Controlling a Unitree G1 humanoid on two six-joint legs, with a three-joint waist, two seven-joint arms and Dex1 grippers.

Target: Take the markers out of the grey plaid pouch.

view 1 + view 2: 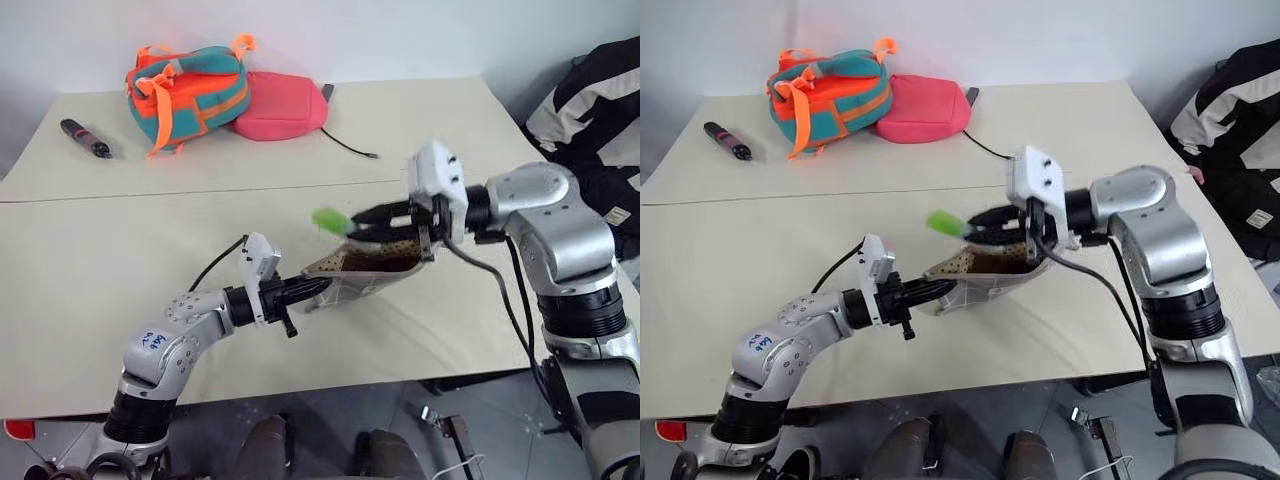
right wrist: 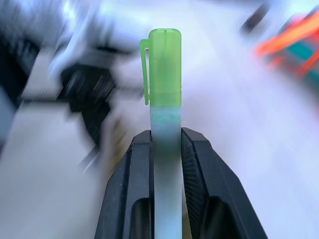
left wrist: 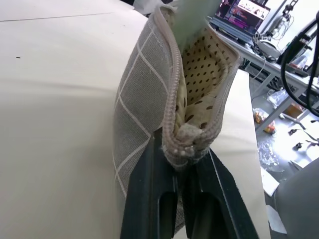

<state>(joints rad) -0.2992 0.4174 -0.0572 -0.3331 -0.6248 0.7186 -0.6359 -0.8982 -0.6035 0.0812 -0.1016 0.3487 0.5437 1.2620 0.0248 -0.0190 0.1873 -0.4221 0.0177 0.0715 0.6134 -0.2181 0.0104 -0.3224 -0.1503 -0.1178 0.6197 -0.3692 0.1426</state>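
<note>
the right gripper [image 2: 166, 144] is closed on the light green marker [image 2: 164, 74], its two black fingers [image 2: 137, 169] pressing the pale barrel from both sides, and the green cap with its clip stands out beyond the fingertips. in the head views this gripper [image 1: 372, 222] is raised above the open mouth of the grey plaid pouch [image 1: 365, 280] and points toward the robot's left, so the green cap [image 1: 328, 221] is in the air just past the pouch's mouth, not touching the fabric. directly under the right gripper the pouch hangs open and its tan dotted lining [image 3: 204, 74] is visible inside. the left gripper [image 3: 183, 164] is shut on the near end of the pouch, its fingers pinching the zipper end and the grey fabric with white grid lines, and it holds the pouch lifted a little over the cream table [image 1: 100, 270]. the red marker i cannot see; the inside of the pouch is too dark to tell. well beyond both grippers, at the far side of the table, lie the teal-and-orange bag [image 1: 190, 90] and, touching it, the pink pouch [image 1: 282, 106]. further toward the robot's left from the bag there is a dark pen-like tool [image 1: 85, 138] alone on the table. a thin black cable [image 1: 348, 146] lies between the pink pouch and the right gripper.
</note>
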